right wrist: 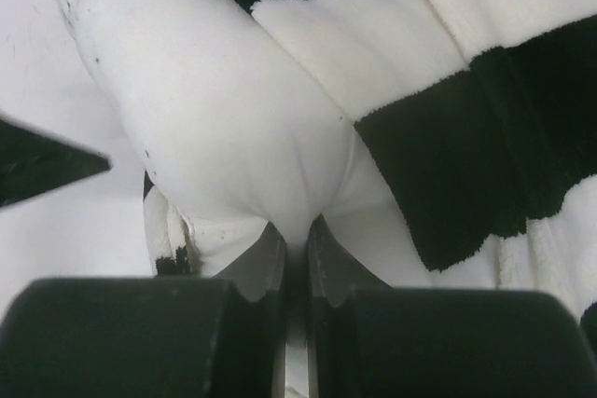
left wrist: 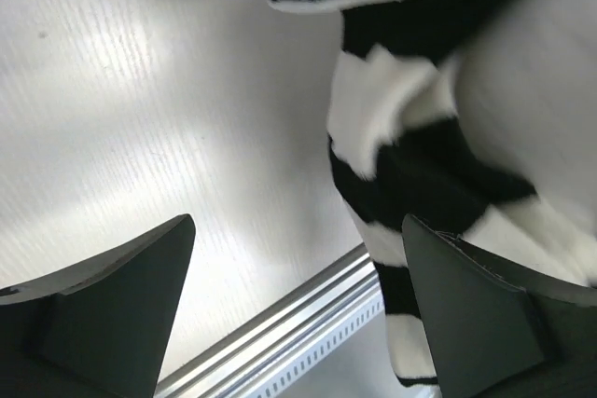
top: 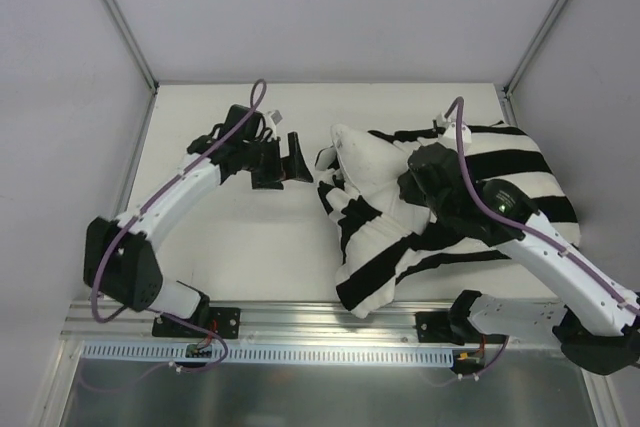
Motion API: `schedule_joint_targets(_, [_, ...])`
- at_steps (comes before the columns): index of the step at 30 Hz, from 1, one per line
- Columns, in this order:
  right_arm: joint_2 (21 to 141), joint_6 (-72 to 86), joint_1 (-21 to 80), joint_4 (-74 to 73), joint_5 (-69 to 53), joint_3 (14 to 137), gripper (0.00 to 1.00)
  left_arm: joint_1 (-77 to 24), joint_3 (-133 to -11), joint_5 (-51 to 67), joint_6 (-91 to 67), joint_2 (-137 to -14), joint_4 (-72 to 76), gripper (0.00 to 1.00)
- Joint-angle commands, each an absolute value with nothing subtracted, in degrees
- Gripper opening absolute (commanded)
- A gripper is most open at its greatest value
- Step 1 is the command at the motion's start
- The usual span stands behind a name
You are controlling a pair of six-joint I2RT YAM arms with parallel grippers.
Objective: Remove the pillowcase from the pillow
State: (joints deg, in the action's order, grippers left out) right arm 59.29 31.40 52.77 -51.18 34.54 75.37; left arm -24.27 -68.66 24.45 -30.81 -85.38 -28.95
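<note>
Top view bright and even, diffuse light from overhead, soft shadows on table [top: 260, 237]. Left wrist view: glare patch upper left, pillowcase [left wrist: 401, 174] blurred, left fingers [left wrist: 112, 323] dark and out of focus. Right wrist view: pillow [right wrist: 224, 137] nearly washed out, right fingers [right wrist: 256, 272] blurred at bottom edge

White pillow [top: 372, 162] — partly inside striped pillowcase [top: 540, 172]

A robot lab, plain white desk [top: 250, 247], bare white walls [top: 330, 7] with metal posts [top: 117, 17], a left arm [top: 175, 192] and a right arm [top: 565, 257] (both robot arms) bolted to a metal rail [top: 330, 319]
</note>
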Motion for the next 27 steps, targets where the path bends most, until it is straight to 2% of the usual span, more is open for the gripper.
schedule_joint_targets(1, [62.73,29.09,48.96,-43.24,33.33,83.13,0.01,-24.08,-64.36,23.54,-31.90,-74.64,-28.30,0.94])
schedule_joint_targets(6, [69.33,27.60,46.41,-41.31,30.76,88.41,0.01,-30.48,-60.12,24.70,-36.03,-66.45,-26.37,0.93])
schedule_joint_targets(8, [72.49,27.16,46.32,-41.22,30.15,90.96,0.01,-34.25,-59.15,25.13,-38.40,-64.35,-24.36,0.96])
schedule_joint_targets(9, [73.38,27.16,46.23,-40.87,29.89,91.49,0.01,-35.23,-58.89,25.83,-39.02,-63.90,-22.26,0.99])
schedule_joint_targets(13, [76.90,26.63,45.62,-40.69,28.04,94.91,0.01,-38.14,-56.35,26.63,-38.06,-63.81,-20.22,0.99])
schedule_joint_targets(19, [80.59,25.93,44.12,-40.78,25.67,99.31,0.01,-41.03,-52.56,29.18,-37.00,-64.24,-17.93,0.99])
schedule_joint_targets(21, [82.08,26.01,43.33,-40.69,25.23,101.15,0.01,-41.92,-51.51,29.00,-37.09,-64.86,-16.70,0.96])
schedule_joint_targets(23, [83.23,25.84,42.54,-40.87,25.23,102.65,0.01,-42.54,-50.89,29.09,-38.23,-66.35,-14.95,0.84])
schedule_joint_targets(24, [83.93,25.75,42.19,-40.70,25.22,104.31,0.01,-42.71,-50.71,29.18,-38.49,-66.62,-14.33,0.67])
schedule_joint_targets(26, [85.78,25.75,41.49,-40.96,25.22,105.81,0.01,-43.24,-50.63,28.92,-39.63,-67.23,-12.75,0.41])
schedule_joint_targets(27, [86.91,25.75,41.14,-40.87,25.57,107.13,0.01,-43.33,-50.28,28.83,-40.07,-67.32,-12.48,0.15])
